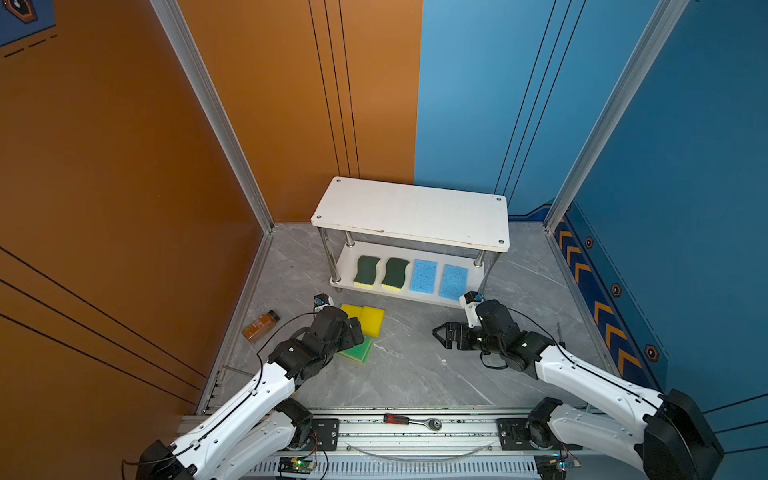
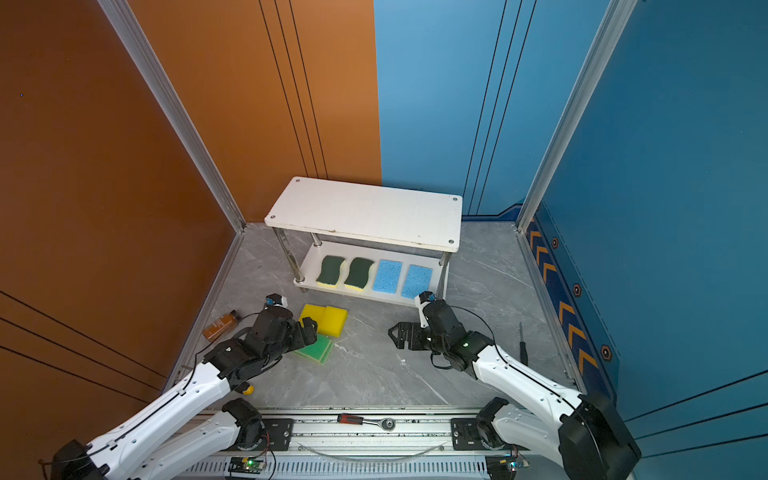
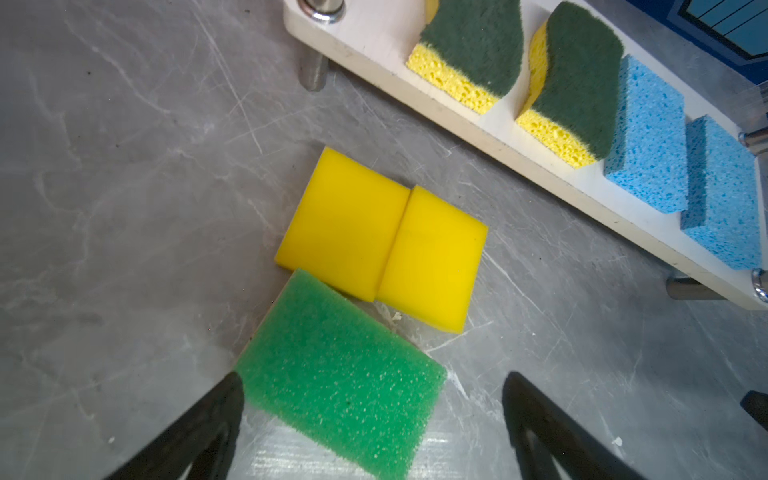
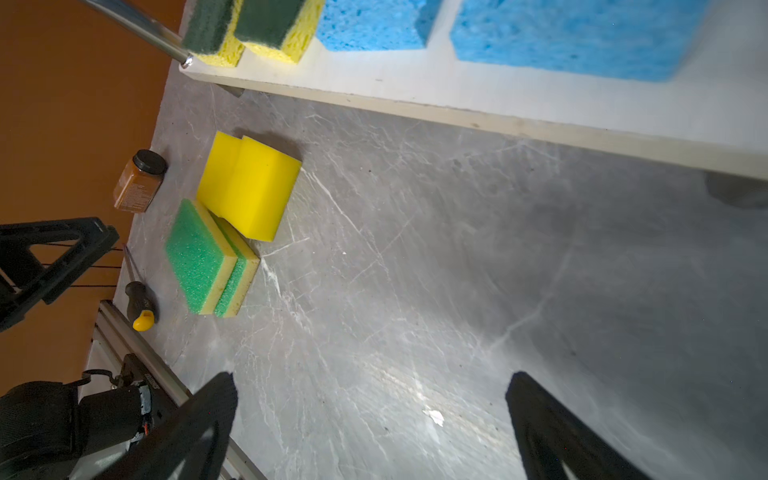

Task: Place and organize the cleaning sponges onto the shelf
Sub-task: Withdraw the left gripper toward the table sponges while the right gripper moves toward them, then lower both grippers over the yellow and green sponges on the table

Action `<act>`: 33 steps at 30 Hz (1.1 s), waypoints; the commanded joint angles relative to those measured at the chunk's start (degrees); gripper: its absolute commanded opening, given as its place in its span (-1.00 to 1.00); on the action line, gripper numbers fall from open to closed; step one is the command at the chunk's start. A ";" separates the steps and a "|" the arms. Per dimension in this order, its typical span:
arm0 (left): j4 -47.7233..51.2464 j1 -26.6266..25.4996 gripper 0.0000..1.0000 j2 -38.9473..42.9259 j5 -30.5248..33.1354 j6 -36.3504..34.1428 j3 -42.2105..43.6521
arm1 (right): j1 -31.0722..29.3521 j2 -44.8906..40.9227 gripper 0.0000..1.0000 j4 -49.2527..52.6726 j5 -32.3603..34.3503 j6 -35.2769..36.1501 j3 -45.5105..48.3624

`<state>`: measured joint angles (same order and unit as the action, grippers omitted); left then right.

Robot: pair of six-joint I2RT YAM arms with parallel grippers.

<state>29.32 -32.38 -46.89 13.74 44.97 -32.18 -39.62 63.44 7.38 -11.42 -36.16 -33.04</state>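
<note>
Left hand (image 3: 374,380) over green-topped sponges (image 4: 199,257)
My hand is wide open and empty; the stacked pair lies in front of the shelf (image 1: 411,216), at its left end, long axis oblique to my closing line.

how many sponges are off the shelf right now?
4, all on the tabletop in front of the shelf: two yellow blocks touching side by side, and next to them an upper green-topped sponge stacked on a lower green-topped sponge, which is mostly covered.
</note>
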 commanded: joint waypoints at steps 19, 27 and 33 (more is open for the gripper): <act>7.31 1.41 0.96 5.05 -4.80 4.37 3.57 | -19.49 25.45 0.97 -5.44 17.50 11.74 -20.05; 7.14 1.45 0.96 5.32 -5.22 6.59 5.85 | -20.76 33.35 0.94 -4.40 19.23 11.29 -25.03; 4.46 1.63 0.96 4.31 -5.21 7.50 7.56 | -20.76 36.32 0.94 -3.65 20.87 11.14 -26.61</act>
<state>34.81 -31.29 -42.13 9.43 51.33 -25.76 -60.31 98.76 1.72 6.79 -25.65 -57.69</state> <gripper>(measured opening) 0.978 0.970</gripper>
